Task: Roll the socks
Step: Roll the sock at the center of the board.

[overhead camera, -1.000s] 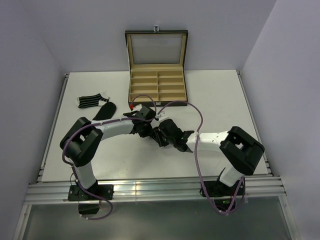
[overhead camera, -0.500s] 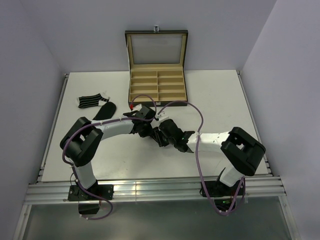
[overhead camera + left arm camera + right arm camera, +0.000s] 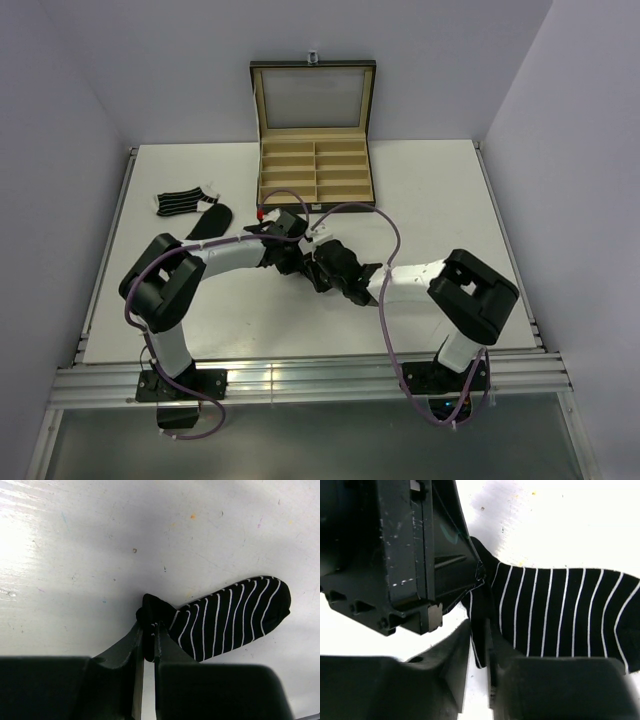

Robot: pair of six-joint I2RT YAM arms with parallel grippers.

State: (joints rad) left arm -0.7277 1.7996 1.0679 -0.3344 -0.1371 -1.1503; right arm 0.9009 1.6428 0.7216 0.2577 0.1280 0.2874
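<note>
A black sock with thin white stripes lies flat on the white table in the left wrist view (image 3: 230, 615) and the right wrist view (image 3: 560, 612). My left gripper (image 3: 149, 640) is shut on its cuff end. My right gripper (image 3: 479, 645) is shut on the same end, right beside the left gripper's body (image 3: 405, 555). In the top view both grippers meet at mid-table, left (image 3: 298, 262) and right (image 3: 326, 272), and hide this sock. Another striped sock (image 3: 180, 203) and a plain black sock (image 3: 210, 221) lie at the far left.
A black box with tan compartments (image 3: 368, 170) stands open at the back of the table, its lid (image 3: 313, 95) upright against the wall. Purple cables loop over both arms. The table's edges have metal rails.
The right arm's elbow and forearm have shifted a little left, toward the left arm. Both grippers stay together at mid-table, shut on the striped sock.
</note>
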